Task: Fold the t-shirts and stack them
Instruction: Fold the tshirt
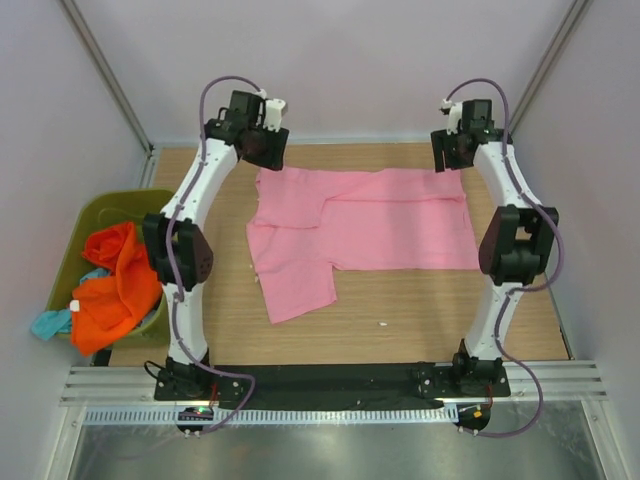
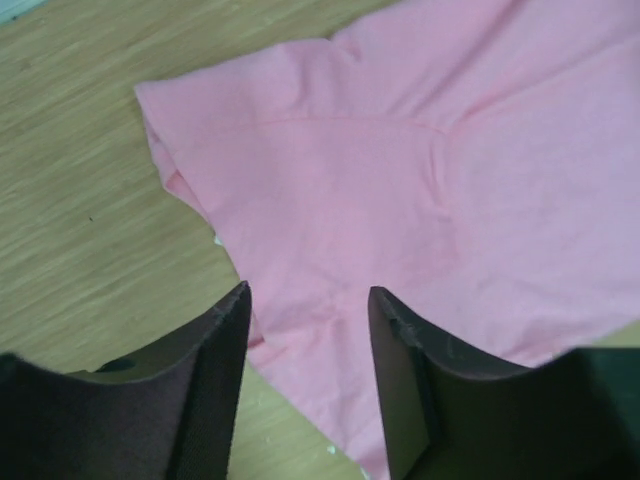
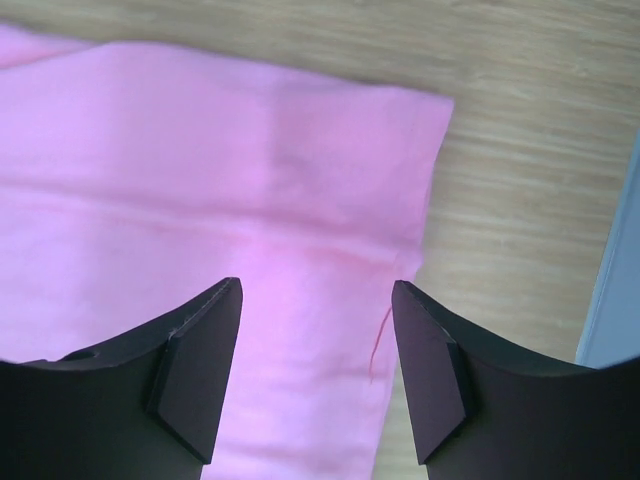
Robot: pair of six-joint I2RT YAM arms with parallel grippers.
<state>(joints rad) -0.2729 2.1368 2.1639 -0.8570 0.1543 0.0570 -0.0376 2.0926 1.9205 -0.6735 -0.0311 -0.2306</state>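
Observation:
A pink t-shirt (image 1: pixel 360 230) lies partly folded on the wooden table, one sleeve hanging toward the near side. My left gripper (image 1: pixel 262 148) hovers open over the shirt's far left corner; in the left wrist view the pink cloth (image 2: pixel 400 190) lies below the open left gripper (image 2: pixel 308 300). My right gripper (image 1: pixel 452 150) hovers open over the far right corner; in the right wrist view the cloth's edge (image 3: pixel 300 190) lies under the right gripper (image 3: pixel 316 300). Neither holds anything.
A green bin (image 1: pixel 84 225) at the left edge holds an orange shirt (image 1: pixel 118 285) and a teal cloth (image 1: pixel 50 322). A black strip (image 1: pixel 330 380) runs along the near edge. Grey walls enclose the table.

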